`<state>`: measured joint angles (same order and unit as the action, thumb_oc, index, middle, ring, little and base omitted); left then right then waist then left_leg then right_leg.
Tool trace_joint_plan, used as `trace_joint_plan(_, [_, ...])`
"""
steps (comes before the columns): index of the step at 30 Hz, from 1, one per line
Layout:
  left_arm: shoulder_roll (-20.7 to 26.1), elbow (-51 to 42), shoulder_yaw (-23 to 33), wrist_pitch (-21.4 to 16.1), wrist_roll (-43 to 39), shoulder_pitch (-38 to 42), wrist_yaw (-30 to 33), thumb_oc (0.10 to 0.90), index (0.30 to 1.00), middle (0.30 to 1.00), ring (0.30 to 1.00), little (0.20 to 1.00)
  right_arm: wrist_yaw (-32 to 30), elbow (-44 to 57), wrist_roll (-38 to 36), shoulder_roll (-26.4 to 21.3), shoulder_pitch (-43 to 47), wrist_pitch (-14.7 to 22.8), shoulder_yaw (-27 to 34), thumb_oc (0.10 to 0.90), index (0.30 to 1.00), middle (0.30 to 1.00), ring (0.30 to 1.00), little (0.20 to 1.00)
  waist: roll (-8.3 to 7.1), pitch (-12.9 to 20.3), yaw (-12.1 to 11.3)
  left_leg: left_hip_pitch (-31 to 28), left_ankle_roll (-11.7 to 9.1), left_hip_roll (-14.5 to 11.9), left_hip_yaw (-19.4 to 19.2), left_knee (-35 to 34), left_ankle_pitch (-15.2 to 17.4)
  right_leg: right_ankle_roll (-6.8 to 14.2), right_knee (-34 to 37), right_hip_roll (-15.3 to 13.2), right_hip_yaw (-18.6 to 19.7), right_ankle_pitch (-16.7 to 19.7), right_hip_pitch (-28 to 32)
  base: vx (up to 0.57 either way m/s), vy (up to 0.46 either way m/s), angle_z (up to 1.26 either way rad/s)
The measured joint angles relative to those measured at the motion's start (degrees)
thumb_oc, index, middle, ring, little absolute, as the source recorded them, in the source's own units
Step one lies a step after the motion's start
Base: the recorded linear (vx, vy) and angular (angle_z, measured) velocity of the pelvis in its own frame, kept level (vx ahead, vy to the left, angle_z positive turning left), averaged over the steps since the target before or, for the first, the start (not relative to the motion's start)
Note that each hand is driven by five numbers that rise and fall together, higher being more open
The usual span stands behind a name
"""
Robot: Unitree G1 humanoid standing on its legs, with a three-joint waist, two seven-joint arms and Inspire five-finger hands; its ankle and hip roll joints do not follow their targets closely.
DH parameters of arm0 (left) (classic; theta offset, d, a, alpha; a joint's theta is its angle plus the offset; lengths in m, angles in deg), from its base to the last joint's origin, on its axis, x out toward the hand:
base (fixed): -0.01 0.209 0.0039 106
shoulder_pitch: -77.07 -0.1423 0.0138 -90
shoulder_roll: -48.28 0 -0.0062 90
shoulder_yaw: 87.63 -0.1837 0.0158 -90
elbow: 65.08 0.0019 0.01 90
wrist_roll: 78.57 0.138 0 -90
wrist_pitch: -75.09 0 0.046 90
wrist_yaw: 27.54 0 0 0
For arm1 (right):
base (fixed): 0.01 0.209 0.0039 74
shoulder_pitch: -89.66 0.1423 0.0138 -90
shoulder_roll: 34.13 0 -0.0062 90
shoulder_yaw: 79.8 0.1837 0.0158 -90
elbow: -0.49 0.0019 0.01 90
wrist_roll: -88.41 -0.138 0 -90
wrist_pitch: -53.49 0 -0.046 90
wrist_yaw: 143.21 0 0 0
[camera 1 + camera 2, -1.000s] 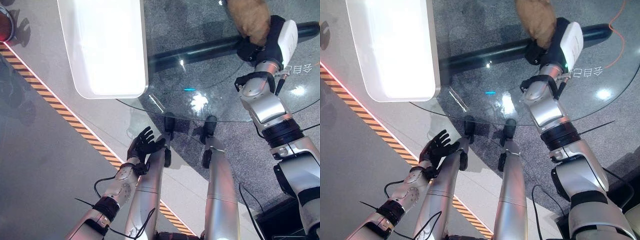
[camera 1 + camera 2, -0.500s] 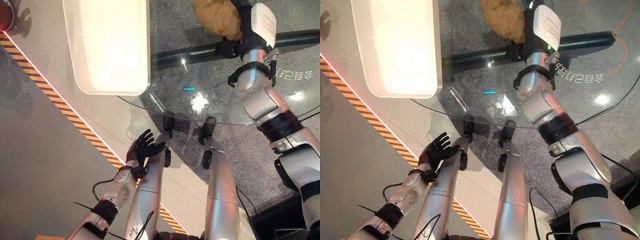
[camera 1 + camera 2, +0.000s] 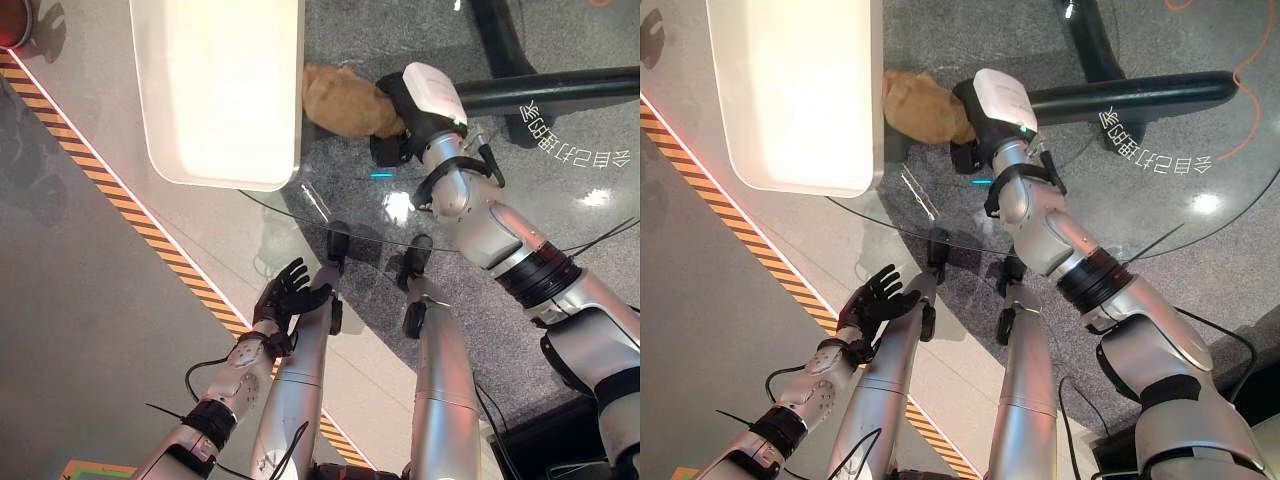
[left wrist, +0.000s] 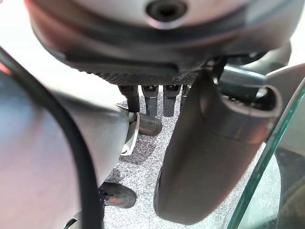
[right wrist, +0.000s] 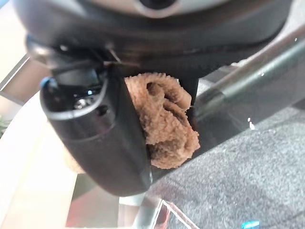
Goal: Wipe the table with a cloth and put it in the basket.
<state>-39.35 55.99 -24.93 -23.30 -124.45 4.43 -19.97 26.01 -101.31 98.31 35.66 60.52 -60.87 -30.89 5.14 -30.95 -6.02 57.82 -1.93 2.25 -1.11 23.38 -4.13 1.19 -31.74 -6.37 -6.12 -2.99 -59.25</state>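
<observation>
A brown cloth [image 3: 343, 99] lies bunched on the round glass table [image 3: 560, 190], its left end against the edge of a white rounded basket-like tub [image 3: 215, 100]. My right hand [image 3: 402, 118] is pressed on the cloth's right side. In the right wrist view the cloth [image 5: 167, 125] sits bunched under the palm beside the thumb [image 5: 97, 143], so the hand is shut on it. My left hand [image 3: 289, 296] hangs low beside the table's near edge, fingers spread open and holding nothing; its fingers [image 4: 151, 99] also show in the left wrist view.
Dark base bars [image 3: 545, 88] of the table show through the glass. A black-and-orange striped line [image 3: 120, 205] runs across the floor at the left. A red object [image 3: 12, 12] sits at the far left corner. The white tub overlaps the table's left side.
My right hand has swept the cloth across the glass from the far right toward the left, ending against the white tub. The left hand has stayed put.
</observation>
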Motion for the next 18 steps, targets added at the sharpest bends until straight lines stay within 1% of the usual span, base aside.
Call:
trace_joint_plan(4, [0.0,0.0,0.0,0.0,0.0,0.0,0.3,0.8,0.9,0.9,0.9,0.9,-0.6,2.3,-0.9,-0.3,-2.9,0.4,0.7,0.1,0.3,0.3,0.3,0.2,-0.02,0.0,0.4,0.0,0.0,0.1,0.0,-0.2,0.0,0.5,0.1,-0.1,0.0,-0.3,0.0,0.0,-0.016,0.0])
trace_joint_plan(5, [0.0,0.0,0.0,0.0,0.0,0.0,0.4,0.8,0.9,0.9,0.9,0.9,-0.8,2.5,-1.3,-0.3,-3.3,1.0,0.8,0.1,0.3,0.3,0.3,0.2,-0.03,0.0,0.7,0.0,0.0,0.1,0.0,-0.2,0.0,0.5,0.2,-0.1,0.0,-0.4,0.0,0.0,0.0,0.0])
trace_joint_plan(10, [0.3,0.9,0.1,-0.7,0.0,0.0,0.5,0.8,0.9,0.9,0.9,0.9,-1.0,4.7,-1.6,-0.6,-6.0,1.4,1.6,0.1,0.3,0.3,0.3,0.2,-0.05,0.0,1.8,0.2,0.3,0.2,-0.1,-0.2,0.1,0.6,0.4,-0.1,0.1,-0.4,-0.1,0.0,-0.007,0.0])
trace_joint_plan(14, [0.7,1.6,0.1,-1.1,0.0,0.0,0.6,0.8,0.9,0.9,0.9,0.9,-3.5,5.9,-3.3,-1.1,-8.8,3.5,2.0,0.1,0.3,0.3,0.3,0.2,-0.1,0.0,2.7,0.2,0.7,0.3,-0.2,-0.2,0.2,0.6,0.5,-0.3,0.1,-0.4,-0.1,0.0,-0.016,0.0])
trace_joint_plan(18, [1.0,1.6,0.1,-1.1,0.0,0.0,0.6,0.8,0.9,0.9,0.9,0.9,-5.8,5.9,-3.8,-1.1,-9.8,4.1,2.1,0.1,0.3,0.3,0.3,0.2,-0.16,0.0,3.0,0.2,0.9,0.4,-0.2,0.0,0.3,0.6,0.5,-0.4,0.2,-0.4,0.0,0.02,-0.01,0.0])
